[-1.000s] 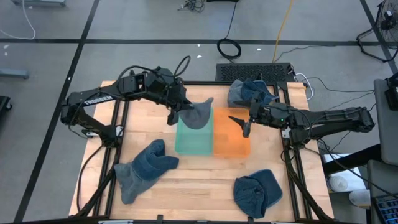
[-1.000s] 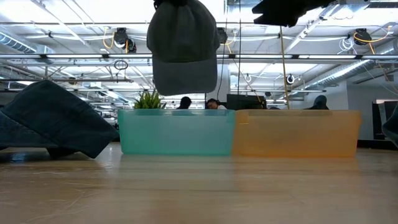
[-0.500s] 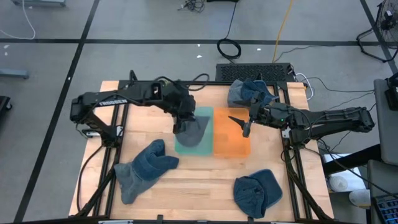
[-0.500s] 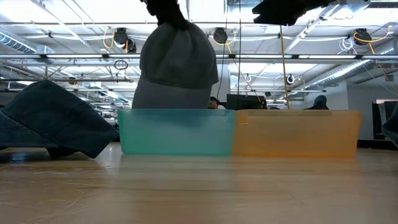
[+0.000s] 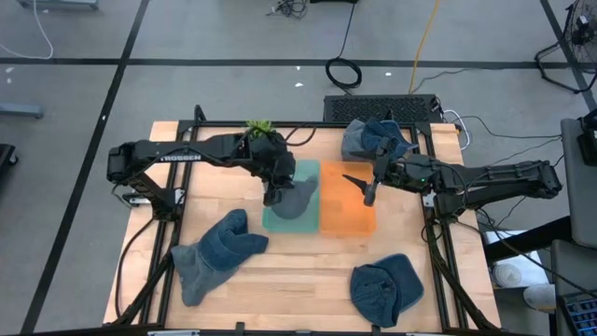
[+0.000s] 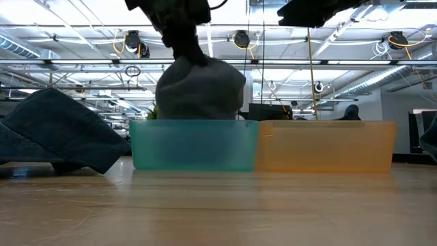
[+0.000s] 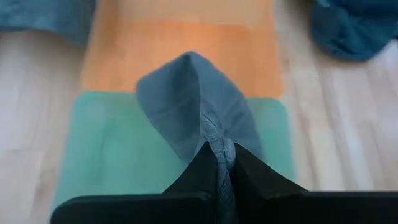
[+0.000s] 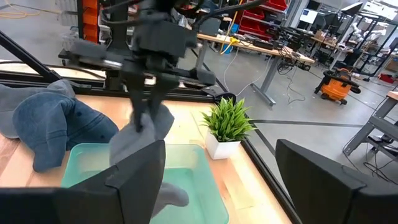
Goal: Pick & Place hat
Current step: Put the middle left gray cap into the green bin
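Overhead, the left gripper [image 5: 273, 193] has its jaws clamped on the grey hat [image 5: 297, 198], lowering it into the teal bin [image 5: 291, 220] for sorting; the right gripper [image 5: 369, 189] waits over the orange bin [image 5: 347, 217], jaws apart. Three blue hats lie on the surface. At table height, the grey hat's crown shows above the teal rim. The left wrist shows pinched fabric.

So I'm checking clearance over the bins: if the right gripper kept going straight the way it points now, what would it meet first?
Probably the gray hat that the left gripper holds over the teal bin. The right gripper is open, pointing that way across the orange bin; depth is unclear.
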